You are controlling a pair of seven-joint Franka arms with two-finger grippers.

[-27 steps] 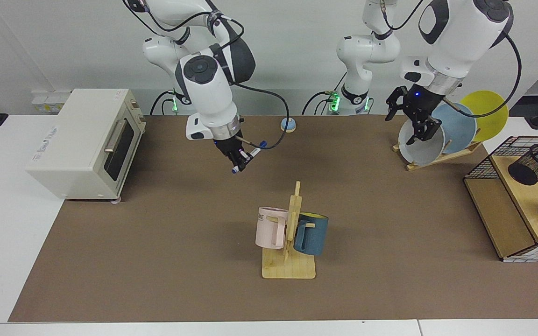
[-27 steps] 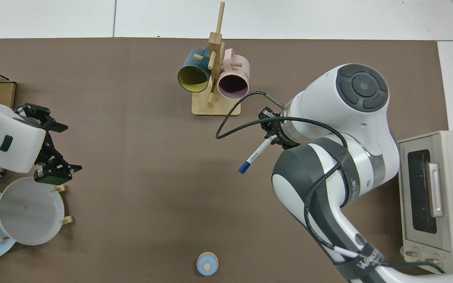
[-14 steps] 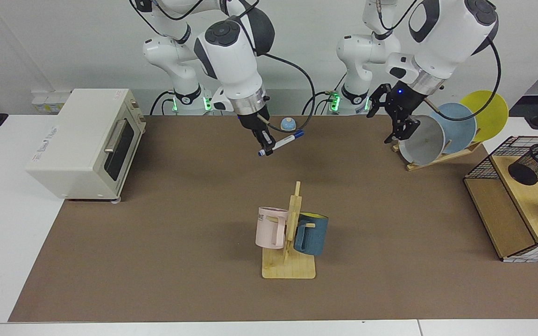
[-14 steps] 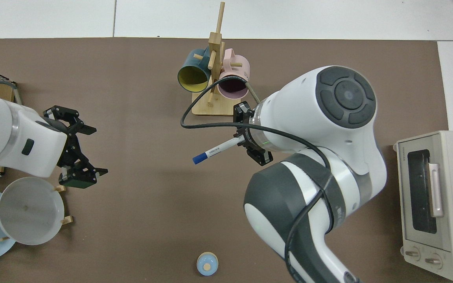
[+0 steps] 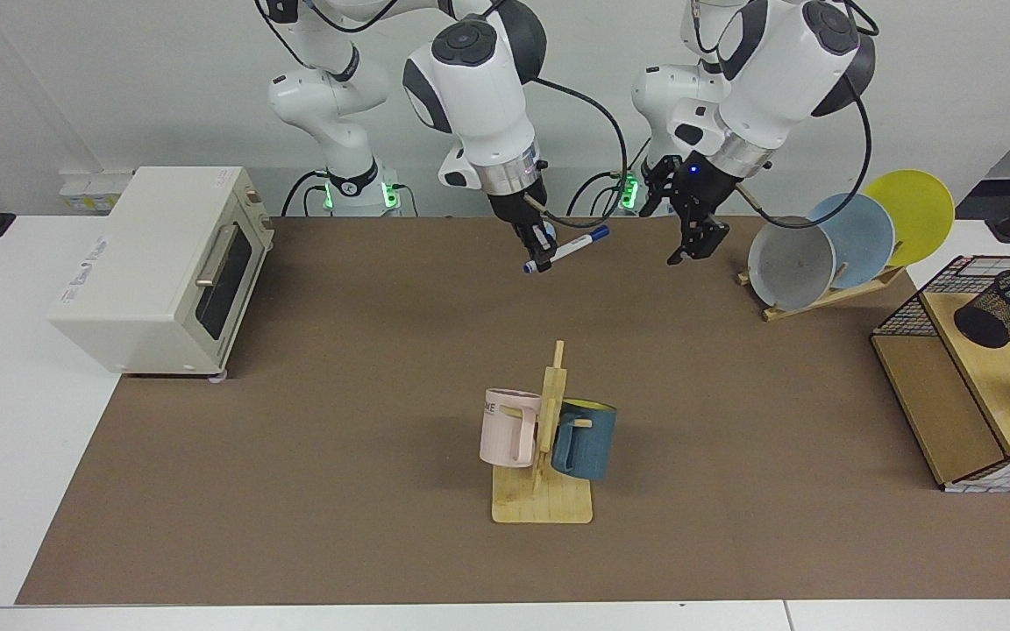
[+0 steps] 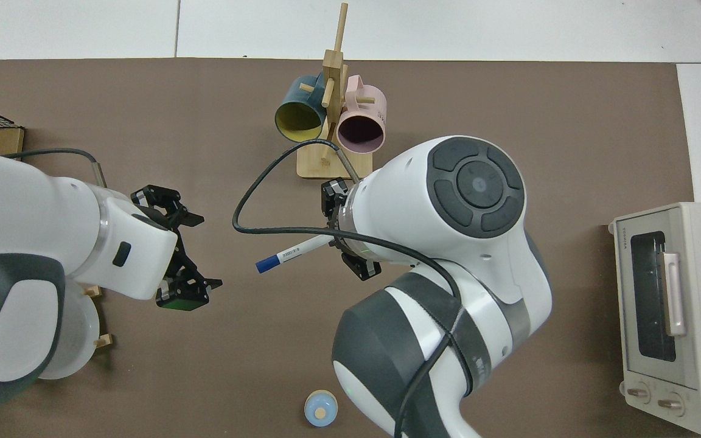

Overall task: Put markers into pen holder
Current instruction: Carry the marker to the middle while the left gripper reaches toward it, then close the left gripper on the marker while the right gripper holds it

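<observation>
Overhead, in the facing view, the right gripper (image 5: 539, 254) was clamped on the marker (image 5: 568, 250) near its lower end, holding it well above the brown mat (image 5: 295, 456) — barrel slanting up toward two o'clock, blue cap leading. The left gripper (image 5: 689, 241) hung just off the cap's three o'clock side, fingers spread, nothing between them. The pen holder (image 5: 1007, 306) stood well apart at the three o'clock edge of the scene, tilted on the wood-and-wire rack (image 5: 952, 421). A mug stand (image 5: 543, 491) with a pink mug (image 5: 508, 427) and a blue mug (image 5: 585, 438) sat toward six o'clock, a toaster oven (image 5: 163, 263) at nine.

From the top view, the marker (image 6: 292, 252) stuck out from the right gripper (image 6: 345, 240) toward eight o'clock, cap end free. The left gripper (image 6: 189, 249) waited near that cap at nine o'clock, jaws apart. The pen holder was out of view there.

My guess — a hand-over was being set up. The marker looked light and stiff, its plastic barrel smooth enough to swivel in a pinch. Taking hold across the bare white barrel beside the cap would seem safest, leaving the tail free to drop into the holder.
</observation>
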